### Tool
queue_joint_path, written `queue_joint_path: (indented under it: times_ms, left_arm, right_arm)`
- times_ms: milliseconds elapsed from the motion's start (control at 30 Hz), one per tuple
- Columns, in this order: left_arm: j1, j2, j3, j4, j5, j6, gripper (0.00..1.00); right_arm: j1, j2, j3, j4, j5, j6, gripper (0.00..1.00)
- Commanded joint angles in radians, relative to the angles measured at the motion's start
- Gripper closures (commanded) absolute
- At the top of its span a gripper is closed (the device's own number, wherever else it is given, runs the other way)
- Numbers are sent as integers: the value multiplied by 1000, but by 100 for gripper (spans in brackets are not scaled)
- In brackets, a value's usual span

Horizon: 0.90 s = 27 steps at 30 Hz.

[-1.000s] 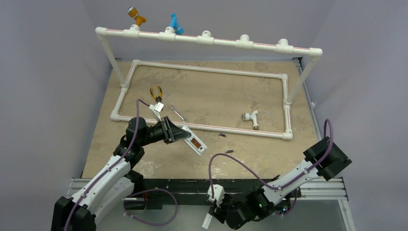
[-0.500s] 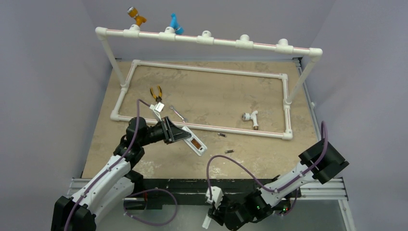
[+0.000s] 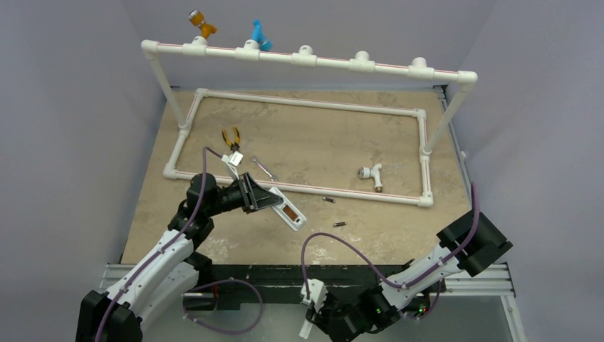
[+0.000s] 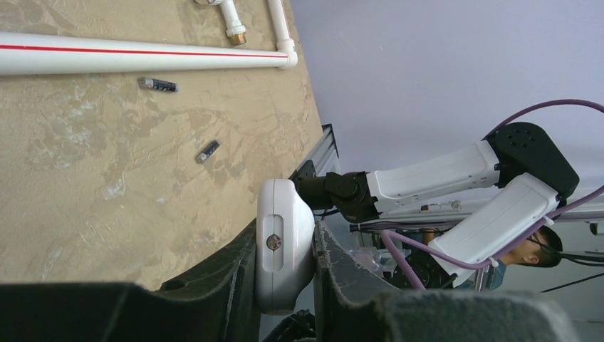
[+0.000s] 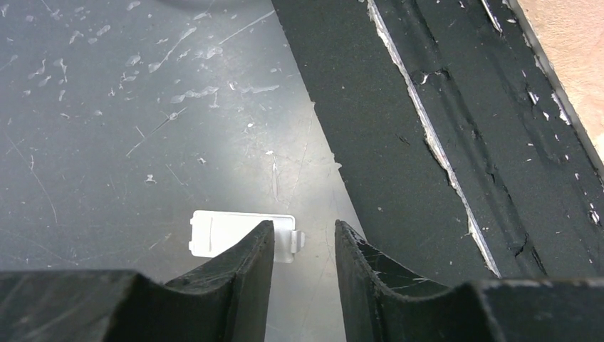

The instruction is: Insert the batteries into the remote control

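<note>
My left gripper [image 3: 265, 199] is shut on the white remote control [image 3: 288, 214] and holds it tilted above the table, back side up with its recessed compartment showing. In the left wrist view the remote [image 4: 283, 246] sits end-on between the fingers. Two batteries lie loose on the table, one [image 3: 328, 200] by the near pipe and one [image 3: 340, 224] closer to me; both show in the left wrist view [image 4: 158, 85] [image 4: 207, 151]. My right gripper [image 5: 303, 242] is open, below the table's front edge, just above the small white cover piece [image 5: 228, 234] on a grey surface.
A white PVC pipe frame [image 3: 299, 189] lies on the table and a pipe rail [image 3: 306, 58] stands at the back. Yellow-handled pliers [image 3: 230, 137], a silver wrench [image 3: 264, 168] and a white pipe fitting [image 3: 371, 173] lie inside the frame. A black strip [image 5: 427, 128] edges the table.
The right arm's elbow has sunk lower and to the left, and the right gripper has dropped slightly. The left arm and remote have not moved.
</note>
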Motion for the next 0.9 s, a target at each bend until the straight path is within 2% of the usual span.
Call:
queue_joint_path:
  times_ms: [0,567,667,867]
  left_arm:
    - [14,-13,6,36,20,20,100]
    - [27,-17,-8,39,24,20,100]
    - [30,-15,-7,41,28,21,100]
    - [39,-13,-6,41,31,23,100]
  right_arm:
    - [9,-10,13,-30,-3,31,66]
    - [12,-29,32,-72,27,12,83]
    - [12,-51,37,-93,83,34,89]
    - [12,-212,23,-288,277,147,96]
